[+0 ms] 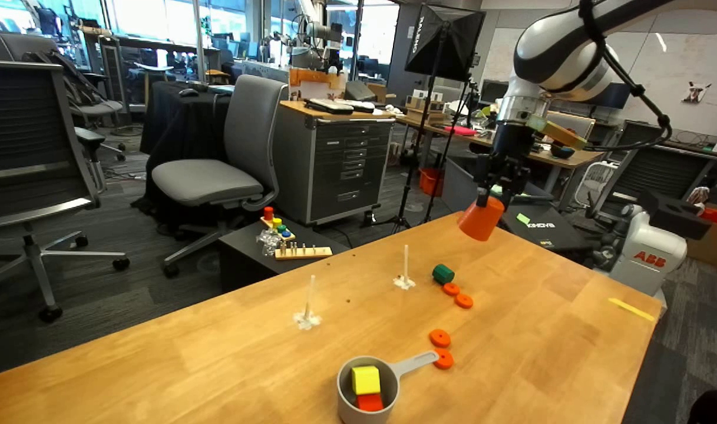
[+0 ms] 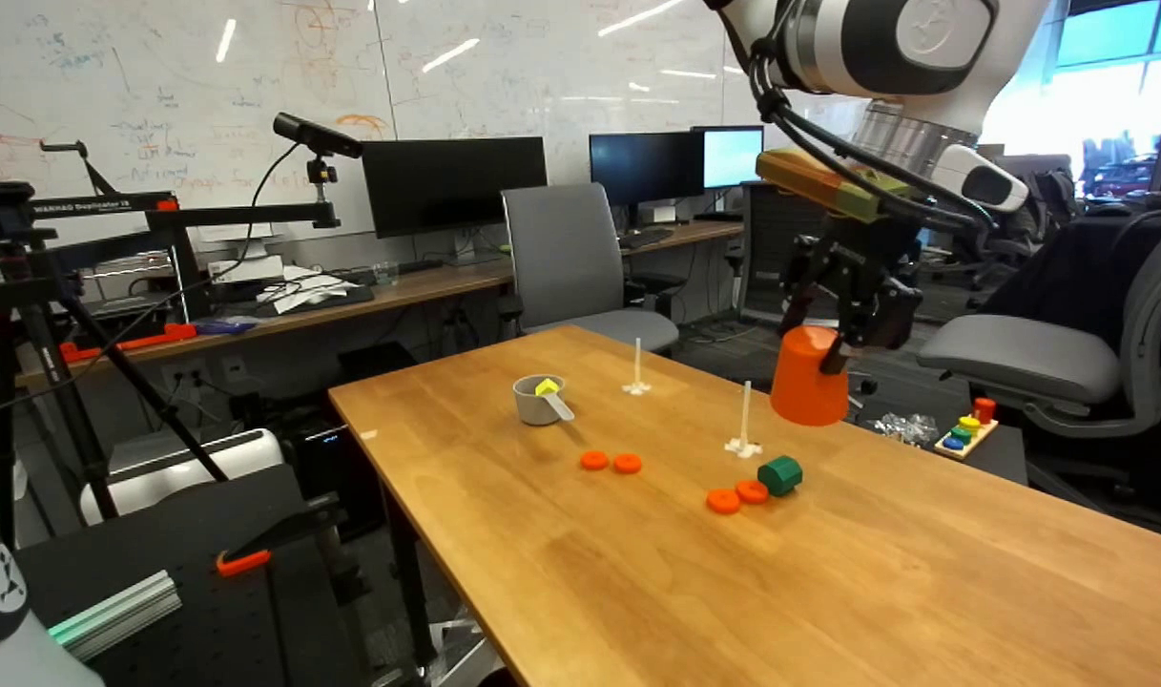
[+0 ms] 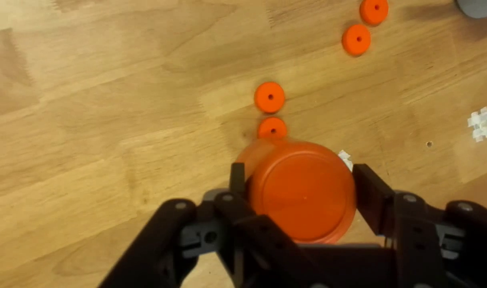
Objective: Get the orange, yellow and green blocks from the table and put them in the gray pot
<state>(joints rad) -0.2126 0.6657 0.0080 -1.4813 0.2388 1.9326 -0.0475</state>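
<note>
Plainly, the pincer [image 3: 301, 192] is pinching an upturned, tapered orange cup [image 2: 810, 375], plastic by its look, by its sides near the closed end, clear of the pale wooden table [image 1: 541, 330]. The task's remaining piece, a small dark-green faceted block [image 1: 443, 274], perhaps painted wood, lies on its side right of centre in an exterior view, just beside a flat round orange disc [image 1: 450, 289]; whether they touch I cannot tell. I judge it light, stiff and hard to damage, though its smooth flats may slip and it could roll if nudged. With the cup put down, I would take it across two opposite flats at mid-length, keeping the fingers off the disc. Near the bottom edge of that frame, the round gray pot [image 1: 343, 410] with its flat handle already holds a bright yellow block [image 1: 366, 380] and an orange-red block [image 1: 370, 403].
</note>
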